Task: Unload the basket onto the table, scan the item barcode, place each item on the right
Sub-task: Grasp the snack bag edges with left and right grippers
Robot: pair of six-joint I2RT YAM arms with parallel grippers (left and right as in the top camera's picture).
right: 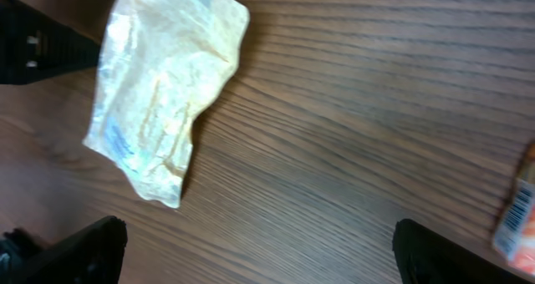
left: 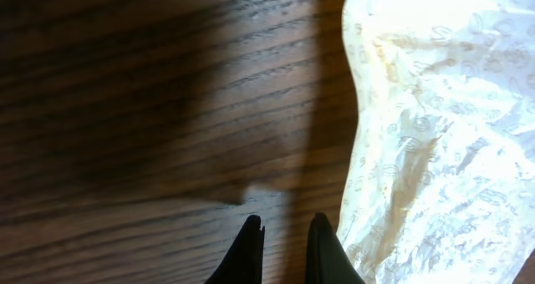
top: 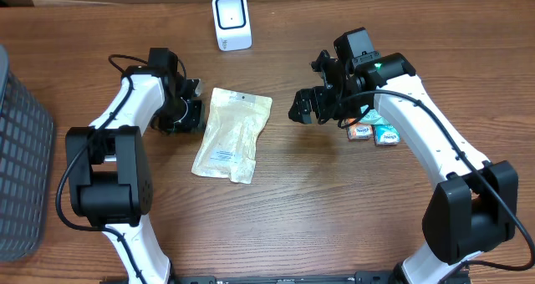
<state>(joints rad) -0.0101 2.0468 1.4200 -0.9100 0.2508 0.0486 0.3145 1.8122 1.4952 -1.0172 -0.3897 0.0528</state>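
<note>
1. The table (top: 334, 217) is brown wood grain and carries everything here.
2. A dark mesh basket (top: 17, 150) stands at the table's left edge, partly out of the overhead view.
3. The pouch (top: 231, 134) is the thing to scan. It is a beige, crinkled bag lying flat near the middle of the table, between my two hands. A small white label sits toward its lower end. My left wrist view shows its wrinkled left edge (left: 435, 134), and my right wrist view shows the whole bag (right: 163, 92).
4. The scanner (top: 231, 21) is a small white unit with a dark window. It stands upright at the far edge, beyond the pouch and apart from it.
5. My left hand (top: 197, 109) is closed with nothing between its two black tips (left: 284, 225). It is low over the table, just beside the pouch's left edge, and I cannot tell whether it touches the bag.
6. My right hand (top: 305, 107) is spread wide and empty (right: 259, 251). It hangs to the right of the pouch, clear of it.
7. Two small packets (top: 372, 134) lie side by side under my right arm. One shows at the edge of my right wrist view (right: 518, 217) with a barcode on it.
</note>
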